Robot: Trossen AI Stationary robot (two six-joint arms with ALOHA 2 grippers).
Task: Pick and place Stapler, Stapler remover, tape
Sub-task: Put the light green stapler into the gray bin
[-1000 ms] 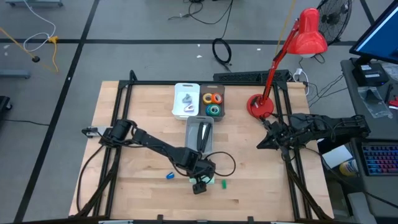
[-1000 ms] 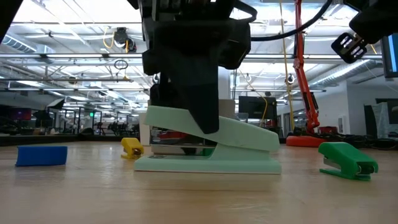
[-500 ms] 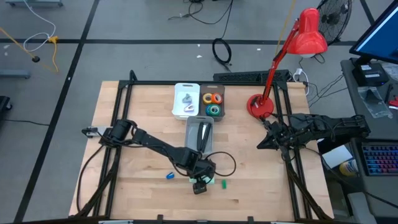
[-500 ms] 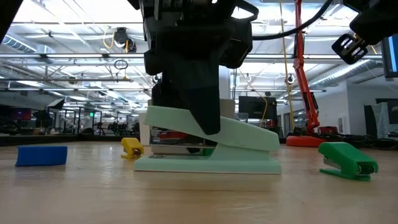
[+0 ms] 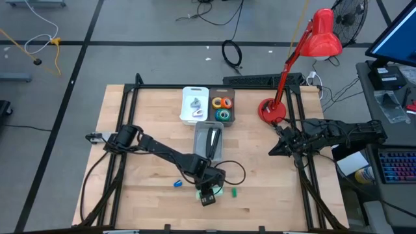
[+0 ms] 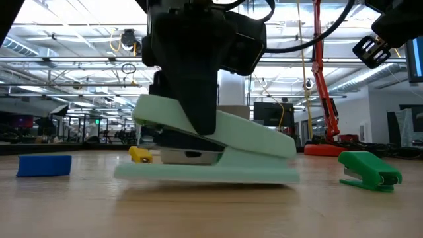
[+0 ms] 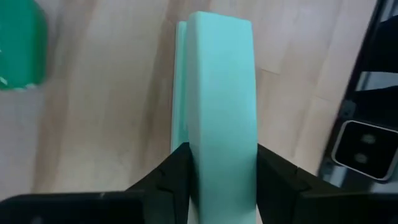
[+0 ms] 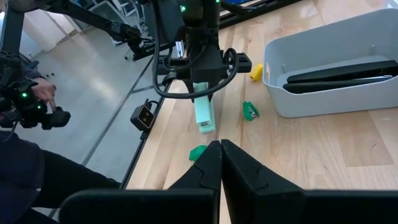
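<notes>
The mint stapler (image 6: 211, 149) lies at the bench's (image 5: 130, 130) 6 o'clock edge, directly beneath the left end effector (image 7: 221, 168), whose fingers clamp its top arm across the width. Its long axis runs straight ahead between the fingers; 1 end is tilted up. The right end effector (image 8: 221, 155), pinched shut, waits at 3 o'clock, well apart.

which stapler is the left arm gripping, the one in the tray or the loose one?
The loose mint-green stapler near the table's front edge: the left gripper has its jaws clamped on its sides, one end tipped up. The dark stapler lies untouched in the grey tray.
</notes>
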